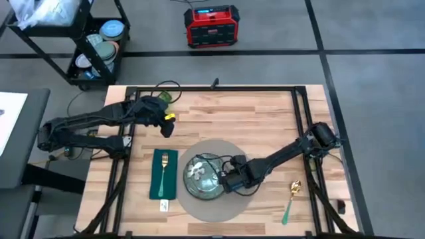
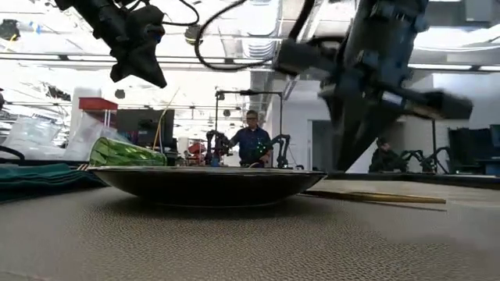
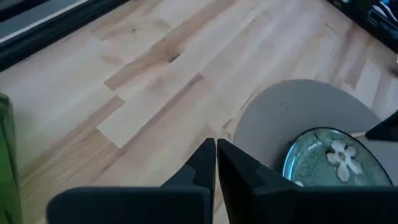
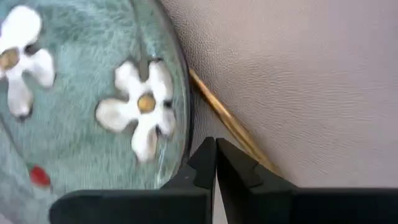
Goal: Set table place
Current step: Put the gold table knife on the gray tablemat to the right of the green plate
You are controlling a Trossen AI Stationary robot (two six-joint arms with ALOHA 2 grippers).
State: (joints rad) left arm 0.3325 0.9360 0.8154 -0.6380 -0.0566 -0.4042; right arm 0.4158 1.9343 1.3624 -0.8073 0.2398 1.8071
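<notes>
A robotics lab. Beyond the table [image 1: 265, 119], other robot arms [image 2: 279, 148] stand on benches near a seated person [image 2: 251, 140]. Ceiling strip lights glow overhead.

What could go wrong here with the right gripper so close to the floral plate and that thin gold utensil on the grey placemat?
1. The right gripper, fingers shut, sits low at the rim of the round green floral plate; a sideways move could shove the plate across the round grey placemat.
2. The thin gold utensil lies right beside that rim, so a nudge might push it askew or under the plate.

The left gripper waits shut above the light wooden table.
</notes>
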